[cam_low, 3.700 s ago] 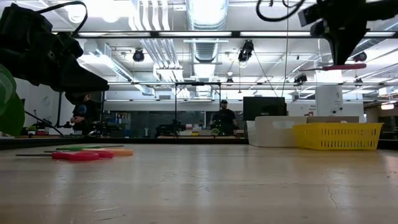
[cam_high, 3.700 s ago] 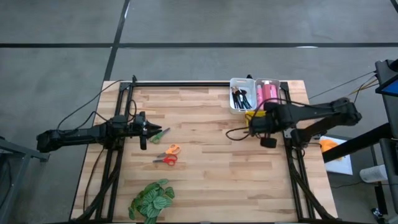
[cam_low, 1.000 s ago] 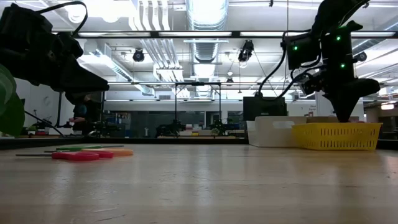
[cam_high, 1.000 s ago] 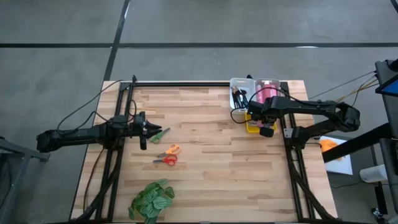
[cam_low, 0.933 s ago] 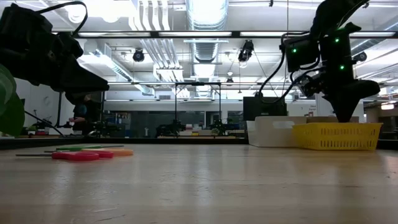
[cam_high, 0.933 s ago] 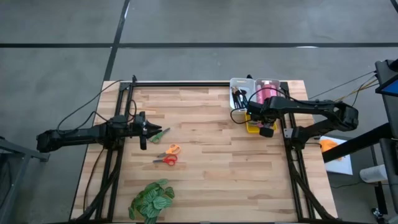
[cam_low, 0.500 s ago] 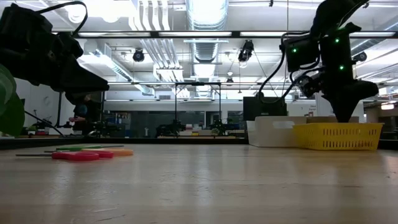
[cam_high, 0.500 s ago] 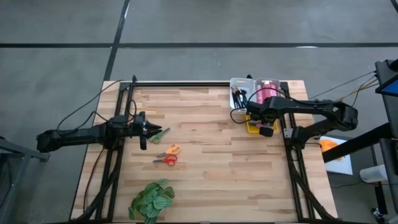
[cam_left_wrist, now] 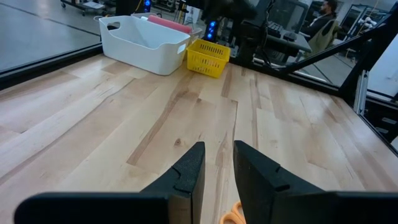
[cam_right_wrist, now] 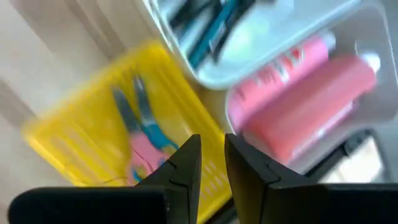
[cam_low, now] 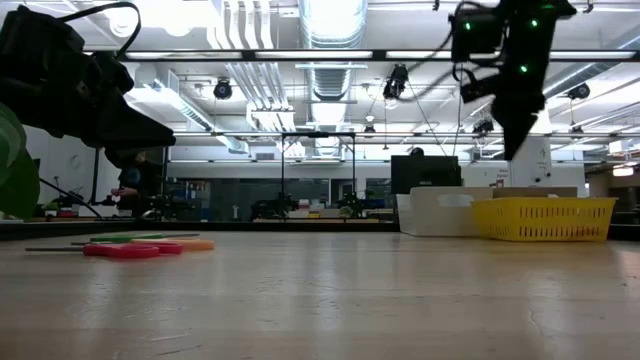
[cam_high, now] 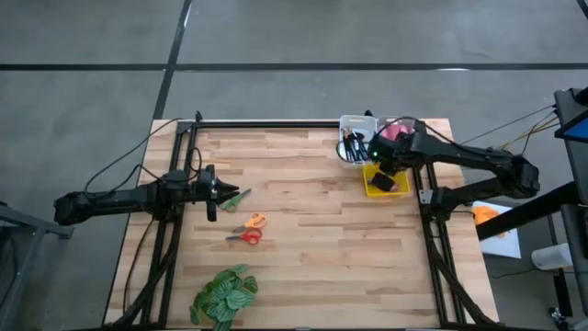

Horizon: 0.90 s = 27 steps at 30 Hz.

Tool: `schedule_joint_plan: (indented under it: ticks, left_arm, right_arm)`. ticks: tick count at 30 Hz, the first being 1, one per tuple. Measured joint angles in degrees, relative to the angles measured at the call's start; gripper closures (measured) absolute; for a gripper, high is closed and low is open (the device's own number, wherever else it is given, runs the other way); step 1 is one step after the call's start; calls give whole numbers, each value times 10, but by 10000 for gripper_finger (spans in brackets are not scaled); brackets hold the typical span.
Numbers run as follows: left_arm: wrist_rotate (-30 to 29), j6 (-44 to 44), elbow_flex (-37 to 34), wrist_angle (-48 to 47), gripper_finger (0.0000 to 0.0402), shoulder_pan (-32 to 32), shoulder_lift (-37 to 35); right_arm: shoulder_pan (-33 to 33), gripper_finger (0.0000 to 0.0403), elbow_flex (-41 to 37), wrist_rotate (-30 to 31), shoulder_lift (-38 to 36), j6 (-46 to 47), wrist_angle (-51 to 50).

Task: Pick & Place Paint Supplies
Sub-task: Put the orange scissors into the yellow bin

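Yellow basket near the table's far right holds scissors with pink and blue handles, possibly two pairs. Above it hangs the right gripper, fingers nearly together and empty. Pink tubes and brushes lie in white bins alongside. The left gripper, fingers narrowly apart, waits by green, orange and red scissors.

Open wood at the table centre; clutter at the edges.
Bins crowd the 1 o'clock corner: white bin, yellow basket. Scissors lie toward 9 o'clock, a plant at 7; bare boards between.
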Motion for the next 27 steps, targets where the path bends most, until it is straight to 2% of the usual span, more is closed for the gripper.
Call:
schedule_joint_plan:
  ticks: [6,13,18,27]
  left_arm:
    - [0,0,0,0,315,0,0]
    - [0,0,0,0,315,0,0]
    - [0,0,0,0,315,0,0]
    - [0,0,0,0,315,0,0]
  right_arm:
    - [1,335,47,-80,1,-15,108]
    - [24,335,33,-180,5,-55,301]
    - [73,335,27,-187,39,-104,409]
    - [142,335,26,-187,147,-214,571]
